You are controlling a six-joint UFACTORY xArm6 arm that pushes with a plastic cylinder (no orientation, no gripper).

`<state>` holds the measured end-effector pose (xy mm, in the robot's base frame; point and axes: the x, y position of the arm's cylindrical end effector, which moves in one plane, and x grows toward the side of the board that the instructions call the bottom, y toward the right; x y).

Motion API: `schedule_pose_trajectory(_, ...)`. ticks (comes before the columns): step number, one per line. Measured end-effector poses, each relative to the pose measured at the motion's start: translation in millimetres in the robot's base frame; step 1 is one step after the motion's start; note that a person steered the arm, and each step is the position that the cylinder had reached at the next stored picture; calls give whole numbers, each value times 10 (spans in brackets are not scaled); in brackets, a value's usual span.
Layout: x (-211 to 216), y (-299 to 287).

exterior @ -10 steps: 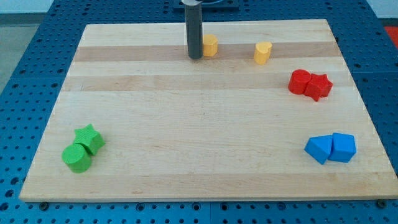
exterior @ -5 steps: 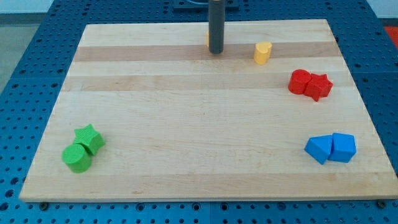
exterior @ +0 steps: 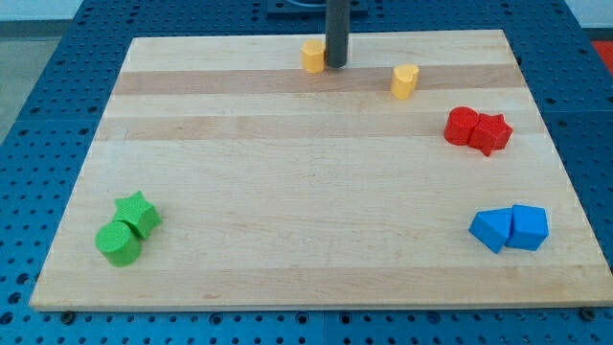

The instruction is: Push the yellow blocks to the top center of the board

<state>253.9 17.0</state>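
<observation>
My tip (exterior: 336,64) touches one yellow block's (exterior: 312,56) right side, far centre — the yellow heart block (exterior: 405,81) sits apart, right; no jaws.

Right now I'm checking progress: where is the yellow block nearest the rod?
The yellow block sits near the board's top edge, about centre, just left of my tip; the other yellow block lies further right.

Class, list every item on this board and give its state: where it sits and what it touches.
My tip: touching right side of yellow block, top centre.
Yellow heart block: alone, upper right.
Two red blocks: touching, right.
Two blue blocks: touching, lower right.
Two green blocks: touching, lower left.
</observation>
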Motion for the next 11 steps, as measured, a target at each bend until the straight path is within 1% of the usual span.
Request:
schedule_pose_trajectory(1,-4,0)
schedule_pose_trajectory(2,8,344)
schedule_pose_trajectory(4,89,1276)
schedule_pose_trajectory(5,352,1493)
schedule_pose_trajectory(6,698,1495)
schedule_pose_trajectory(7,788,1392)
schedule_pose_trajectory(11,439,822)
